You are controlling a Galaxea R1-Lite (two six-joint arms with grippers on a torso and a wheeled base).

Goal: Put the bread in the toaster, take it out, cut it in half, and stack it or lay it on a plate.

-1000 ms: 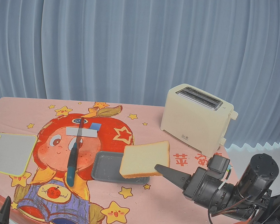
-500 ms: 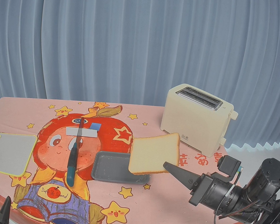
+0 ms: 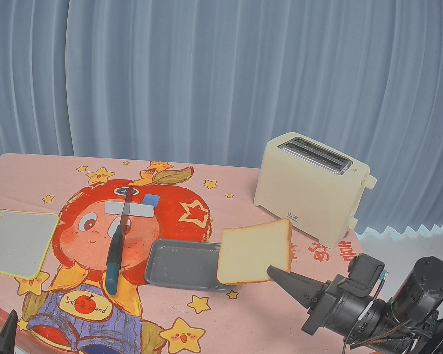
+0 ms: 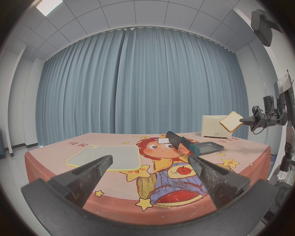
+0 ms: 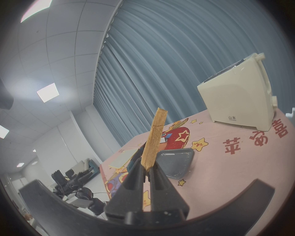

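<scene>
Bread (image 3: 255, 251) is up off the table (image 3: 266, 338), pinched at its near right corner by my right gripper (image 3: 274, 272). The slice hangs tilted, with its broad pale face turned toward the head camera and the crust showing along its edges. It sits over the right end of the dark grey tray (image 3: 179, 270), between the tray and the toaster (image 3: 311, 188), and I see it touching neither. From the right wrist camera I see the slice edge-on, standing up out of the two black fingers (image 5: 136, 178), which are drawn in narrow against both of its faces.

The toaster is cream-coloured with two slots on top. It stands at the far right of the table, in front of the blue curtain (image 3: 192, 66). The tray lies flat on the cartoon tablecloth (image 3: 85, 307), near the middle of the table.

Left of the tray lies the knife (image 3: 114, 257), its blue handle toward the near edge and its blade pointing away, crossing a grey strip (image 3: 129, 208) on the cloth. Well to the left of that, close to the table's left edge, is the grey cutting board (image 3: 12, 241) with its yellow-green rim, lying flat.

My left gripper (image 4: 150, 159) is low at the near left corner, just off the table's edge. Its jaws are spread wide with nothing between them. Through that gap the left wrist camera shows the cutting board, the knife and the tray, and the bread far across by the toaster.
</scene>
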